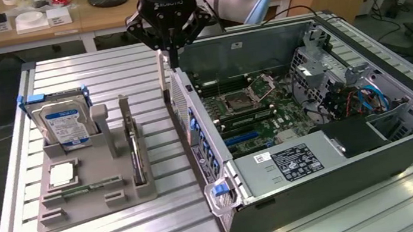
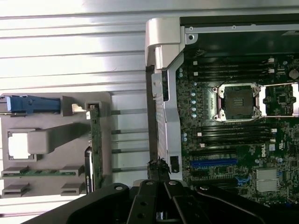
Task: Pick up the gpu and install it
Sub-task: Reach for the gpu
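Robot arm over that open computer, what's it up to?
A robot arm hangs over the back edge of an open computer case, its jaws shut and, as far as I can tell, holding nothing. The graphics card it is meant to fit stands on edge in the grey tray beside the case, apart from the jaws.

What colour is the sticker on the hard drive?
Blue and white. The hard drive stands in the grey holder; the exterior view shows it best.
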`<state>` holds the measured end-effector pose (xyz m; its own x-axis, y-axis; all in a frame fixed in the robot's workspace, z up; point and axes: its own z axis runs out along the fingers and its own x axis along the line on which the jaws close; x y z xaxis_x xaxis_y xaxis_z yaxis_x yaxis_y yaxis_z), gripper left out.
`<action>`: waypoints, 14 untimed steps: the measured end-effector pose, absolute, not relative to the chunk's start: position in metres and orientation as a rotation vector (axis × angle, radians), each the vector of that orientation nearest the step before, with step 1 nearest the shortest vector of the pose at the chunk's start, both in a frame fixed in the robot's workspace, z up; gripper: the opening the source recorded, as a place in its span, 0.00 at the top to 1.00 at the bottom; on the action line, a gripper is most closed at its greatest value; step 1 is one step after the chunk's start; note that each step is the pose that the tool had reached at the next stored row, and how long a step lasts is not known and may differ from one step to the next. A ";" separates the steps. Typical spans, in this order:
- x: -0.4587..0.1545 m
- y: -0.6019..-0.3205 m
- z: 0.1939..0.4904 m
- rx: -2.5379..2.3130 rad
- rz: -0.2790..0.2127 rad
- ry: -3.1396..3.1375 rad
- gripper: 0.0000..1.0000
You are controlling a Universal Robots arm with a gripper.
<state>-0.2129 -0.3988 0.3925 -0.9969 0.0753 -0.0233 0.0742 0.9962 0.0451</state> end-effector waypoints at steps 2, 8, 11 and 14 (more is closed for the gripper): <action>-0.215 -0.399 0.392 0.117 0.069 3.114 0.89; -0.221 -0.399 0.392 0.117 0.069 3.114 0.89; -0.224 -0.399 0.392 0.117 0.069 3.114 0.89; -0.227 -0.399 0.392 0.117 0.069 3.114 0.89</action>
